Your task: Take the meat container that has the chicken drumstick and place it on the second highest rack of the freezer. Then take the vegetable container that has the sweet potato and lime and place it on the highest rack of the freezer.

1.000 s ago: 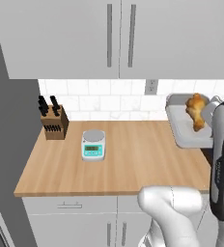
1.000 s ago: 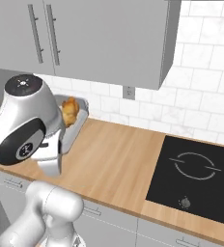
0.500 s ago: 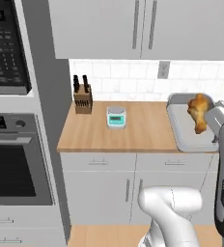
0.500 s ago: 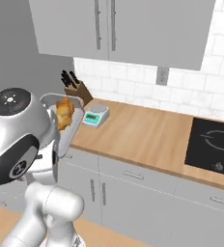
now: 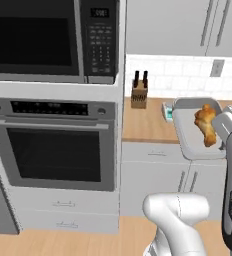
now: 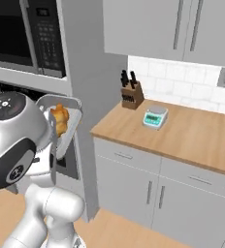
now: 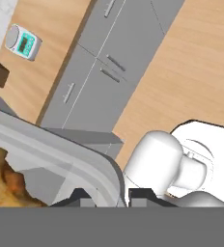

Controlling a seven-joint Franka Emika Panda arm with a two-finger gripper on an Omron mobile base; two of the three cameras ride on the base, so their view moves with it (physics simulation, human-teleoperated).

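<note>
**Ana:** Since a second ago the base has driven back and swung left, so both base views have shifted: the stove has gone from sight, and an oven (image 5: pixel 58 150) with a microwave (image 5: pixel 48 40) above it has come in. On the counter nothing has moved.

**Ben:** And the load?

**Ana:** From the left base view, the meat container (image 5: pixel 188 142) rides in the air at the right, in front of the counter (image 5: pixel 143 127), with the chicken drumstick (image 5: pixel 206 125) lying in it. Knife block (image 5: pixel 139 92) and kitchen scale (image 5: pixel 166 113) sit far back on the counter.

**Ben:** From the right base view?

**Ana:** The container (image 6: pixel 72 127) is tilted, held beside the arm and close to the oven column; the drumstick (image 6: pixel 60 117) is inside. The scale (image 6: pixel 154 117) is well to the right.

**Ben:** The hand?

**Ana:** Through the hand view, the hand (image 7: pixel 106 195) is clenched on the container's rim (image 7: pixel 61 152), one fingertip on each side of the wall.

**Ben:** Risks?

**Ana:** My guess is the thin rim grip could slip while the base turns, the tilt could roll the drumstick out, or the container could clip the oven column.
</note>
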